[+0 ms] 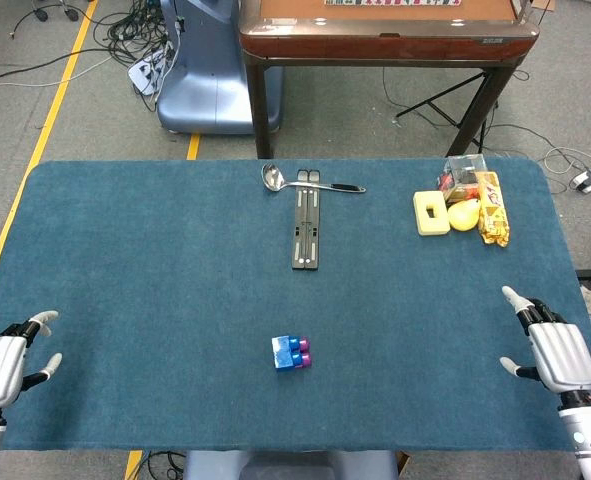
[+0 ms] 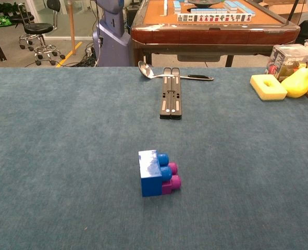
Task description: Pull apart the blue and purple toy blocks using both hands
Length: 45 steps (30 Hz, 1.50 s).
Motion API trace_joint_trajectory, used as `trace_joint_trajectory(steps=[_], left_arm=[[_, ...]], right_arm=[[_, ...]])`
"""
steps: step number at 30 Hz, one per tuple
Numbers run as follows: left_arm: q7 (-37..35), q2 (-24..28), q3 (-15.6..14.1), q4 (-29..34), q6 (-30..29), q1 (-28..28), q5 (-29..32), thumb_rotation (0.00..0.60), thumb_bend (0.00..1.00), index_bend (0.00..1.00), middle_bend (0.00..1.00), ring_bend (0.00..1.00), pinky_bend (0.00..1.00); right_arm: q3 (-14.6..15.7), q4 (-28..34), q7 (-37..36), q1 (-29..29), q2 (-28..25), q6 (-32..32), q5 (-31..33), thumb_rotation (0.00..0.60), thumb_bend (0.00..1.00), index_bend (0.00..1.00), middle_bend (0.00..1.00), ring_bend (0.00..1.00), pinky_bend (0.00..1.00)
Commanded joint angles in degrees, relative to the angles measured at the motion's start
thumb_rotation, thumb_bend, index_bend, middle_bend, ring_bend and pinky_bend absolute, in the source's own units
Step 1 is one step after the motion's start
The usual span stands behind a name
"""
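**Blocks joined at the near centre, both hands off them**

Blue block (image 2: 150, 173) and purple block (image 2: 172, 179) lie pressed together on the blue felt counter (image 1: 155, 300), the blue one on the 9 o'clock side and the purple one on the 3 o'clock side, with round studs pointing toward 3 o'clock. In the head view the pair sits just toward 6 o'clock of the counter's middle.

At 8 o'clock from the pair, at the counter's edge, the left hand (image 1: 3, 365) hovers with fingers spread and nothing in it. At 3 o'clock, well apart from the blocks, the right hand (image 1: 553, 352) is likewise spread and empty. Neither hand shows in the chest view.

Toward 12 o'clock from the blocks lies a black folded stand (image 1: 308, 228), long axis running 12 to 6, and a metal spoon (image 1: 305, 183) rests across its far end, bowl toward 9 o'clock. At 2 o'clock a cluster sits near the far corner: a yellow sponge (image 1: 431, 212), a yellow pear (image 2: 297, 82) just beside it, a clear box (image 2: 286, 58) behind them, and a snack packet (image 1: 492, 208) at the outer side.
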<state>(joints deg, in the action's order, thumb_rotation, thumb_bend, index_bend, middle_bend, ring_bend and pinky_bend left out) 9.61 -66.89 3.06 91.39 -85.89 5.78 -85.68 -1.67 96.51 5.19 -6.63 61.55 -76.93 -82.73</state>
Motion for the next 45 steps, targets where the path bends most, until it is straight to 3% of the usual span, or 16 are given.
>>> trace_joint_trajectory(steps=[1,9,14,17,20,22,24,29,37,45], left_arm=[[0.1,0.4,-0.1,0.3,0.0,0.1,-0.2,0.6,0.26,0.33,0.45,0.49,0.71],[-2.6,0.6,0.7,5.4,1.5,1.7,-0.8,0.6,0.23,0.31,0.45,0.49,0.72],[-0.8,1.0,1.1,10.2,2.9,3.3,-1.9,0.6,0.19,0.24,0.45,0.5,0.73],[4.7,-0.5,2.6,15.3,5.6,6.9,-3.6,0.6,0.19,0.21,0.48,0.54,0.77],[6.3,-2.6,4.0,17.9,8.5,9.8,-3.2,0.6,0.13,0.21,0.68,0.68,0.9],[6.1,-4.4,5.0,18.6,10.5,12.1,-3.3,0.6,0.07,0.22,0.88,0.83,0.98],[6.1,-6.9,6.1,17.3,10.6,13.9,-4.5,0.6,0.04,0.26,0.99,0.95,1.0],[8.7,-11.8,7.4,16.3,15.3,18.5,-3.2,0.6,0.01,0.28,1.0,1.0,1.0],[15.3,-15.1,8.2,21.7,24.9,24.8,6.2,0.6,0.0,0.17,1.0,1.0,1.0],[21.7,-20.4,6.8,20.8,28.8,29.5,11.6,0.6,0.0,0.11,1.0,1.0,1.0]], right_arm=[[0.1,-0.1,-0.3,0.3,0.1,-0.6,-0.3,0.6,0.0,0.07,0.21,0.17,0.36],[-0.5,-0.4,-1.1,-0.2,0.2,-0.1,0.2,0.6,0.0,0.07,0.23,0.18,0.38],[-0.7,-0.4,-1.2,-0.7,-0.1,0.5,0.4,0.6,0.0,0.07,0.23,0.18,0.43],[-0.8,-0.4,-1.2,-1.0,-0.4,0.6,0.1,0.6,0.0,0.07,0.24,0.18,0.43],[-0.6,-0.4,-1.2,-0.9,-0.5,0.6,0.1,0.6,0.0,0.07,0.24,0.19,0.44],[-0.5,-0.3,-1.2,-0.8,-0.7,0.7,0.3,0.6,0.0,0.08,0.24,0.19,0.44],[-0.5,-0.3,-1.1,-0.7,-0.8,0.7,0.6,0.6,0.0,0.08,0.24,0.19,0.44],[-0.7,-0.2,-1.2,-0.6,-1.1,0.6,1.2,0.6,0.0,0.09,0.24,0.19,0.44],[-0.5,-1.0,-1.7,-0.7,-0.9,1.0,1.2,0.6,0.0,0.09,0.24,0.19,0.44],[-0.5,-2.3,-3.2,-0.6,-0.6,1.1,1.3,0.6,0.0,0.09,0.24,0.19,0.44]])
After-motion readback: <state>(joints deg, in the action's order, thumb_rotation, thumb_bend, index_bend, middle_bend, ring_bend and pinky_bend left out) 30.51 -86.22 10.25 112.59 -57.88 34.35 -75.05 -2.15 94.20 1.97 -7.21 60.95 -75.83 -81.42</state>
